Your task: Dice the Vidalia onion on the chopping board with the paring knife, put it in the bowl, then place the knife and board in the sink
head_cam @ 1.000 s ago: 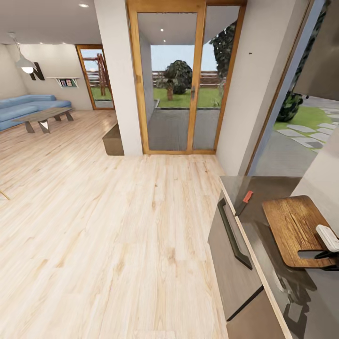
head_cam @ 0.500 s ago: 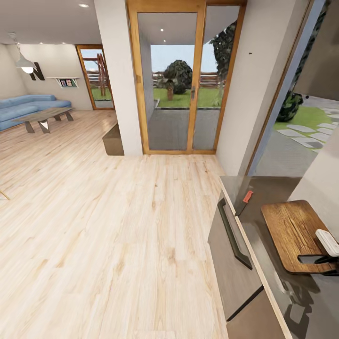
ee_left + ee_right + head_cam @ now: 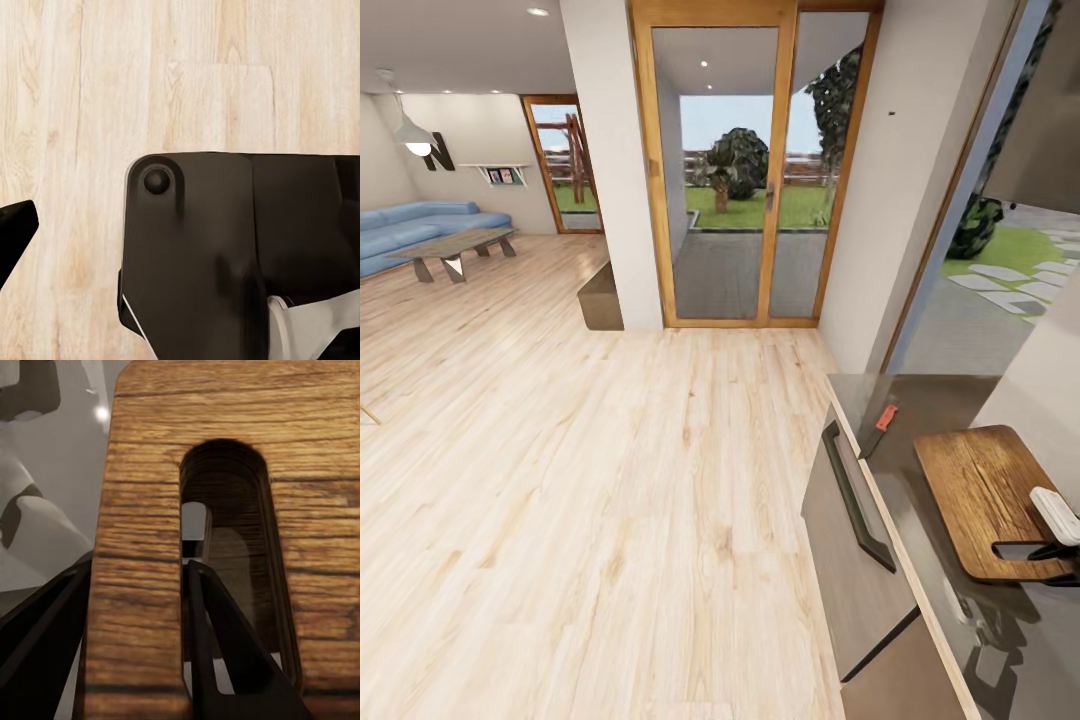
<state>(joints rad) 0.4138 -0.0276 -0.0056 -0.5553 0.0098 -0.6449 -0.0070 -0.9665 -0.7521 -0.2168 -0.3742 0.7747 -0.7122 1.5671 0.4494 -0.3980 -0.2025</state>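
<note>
The dark brown chopping board (image 3: 980,490) is held just above the grey countertop (image 3: 935,395) at the right edge of the head view. My right gripper (image 3: 1057,548) is shut on the strip beside the board's handle slot. In the right wrist view one black finger (image 3: 217,645) reaches through the slot of the chopping board (image 3: 225,405), and the other sits outside the board's edge. The paring knife (image 3: 880,424), with its orange-red handle, rests near the counter's front edge, left of the board. A black fingertip (image 3: 13,229) of my left gripper hangs over the wooden floor. The onion, sink and bowl are out of view.
A dark grey cabinet front with a long handle (image 3: 857,500) sits below the counter. Pale wood floor (image 3: 610,480) stretches left toward a blue sofa (image 3: 415,225) and a low table (image 3: 455,245). Glass doors (image 3: 745,170) and a white pillar (image 3: 610,170) stand ahead.
The chopping board and my right gripper have shifted slightly toward me above the counter over the last second, then held still. The knife has not moved.
</note>
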